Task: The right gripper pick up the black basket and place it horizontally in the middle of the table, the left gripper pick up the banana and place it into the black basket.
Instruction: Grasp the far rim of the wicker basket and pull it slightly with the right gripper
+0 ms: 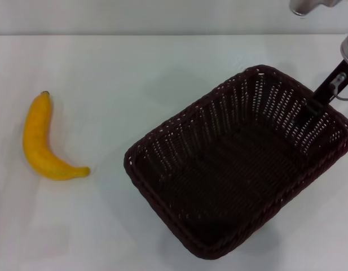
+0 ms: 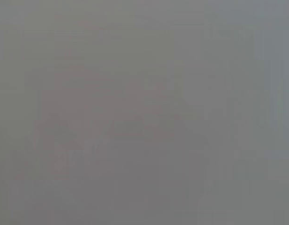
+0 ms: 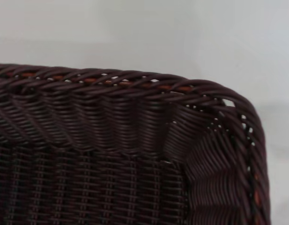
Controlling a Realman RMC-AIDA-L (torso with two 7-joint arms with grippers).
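At far right rim of black basket [image 1: 236,169]: right gripper [image 1: 323,97]; banana [image 1: 41,141] well left.

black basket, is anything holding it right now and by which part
The right pincer sits at the black basket far right rim, but whether it grips cannot be told. The banana lies free; the left pincer is out of view.
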